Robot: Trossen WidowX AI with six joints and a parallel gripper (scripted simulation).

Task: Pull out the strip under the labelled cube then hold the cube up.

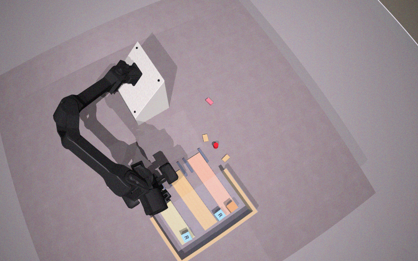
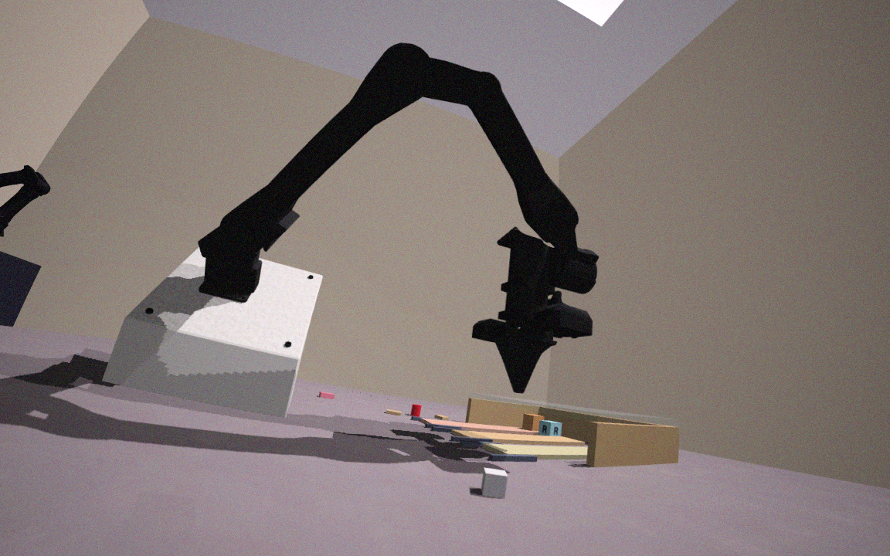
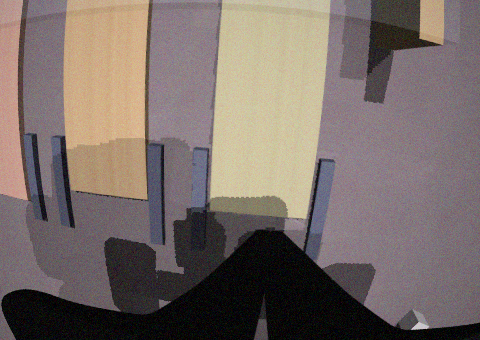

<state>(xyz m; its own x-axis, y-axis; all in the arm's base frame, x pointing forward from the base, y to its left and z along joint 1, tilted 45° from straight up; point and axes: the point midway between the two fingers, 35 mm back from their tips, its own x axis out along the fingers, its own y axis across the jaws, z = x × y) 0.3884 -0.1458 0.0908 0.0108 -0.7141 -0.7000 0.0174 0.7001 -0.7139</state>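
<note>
Readable markings, two entries.

1. You can read a dark capital "R" on the top face of the light-blue cube (image 1: pixel 186 237) that sits at the far end of the pale yellow strip (image 1: pixel 173 220), close to the tray's back wall (image 1: pixel 217 236).

2. You can read a second dark capital "R" on the top face of the other light-blue cube (image 1: pixel 219 214), which stands between the orange strip (image 1: pixel 193 201) and the pink strip (image 1: pixel 208 177), just beside a plain orange block (image 1: pixel 232 206).

In the exterior view you see the same letter twice, side by side on two faces (image 2: pixel 550 428) of just one light-blue cube, small and only just legible. You will find no other text, numbers or brands.
</note>
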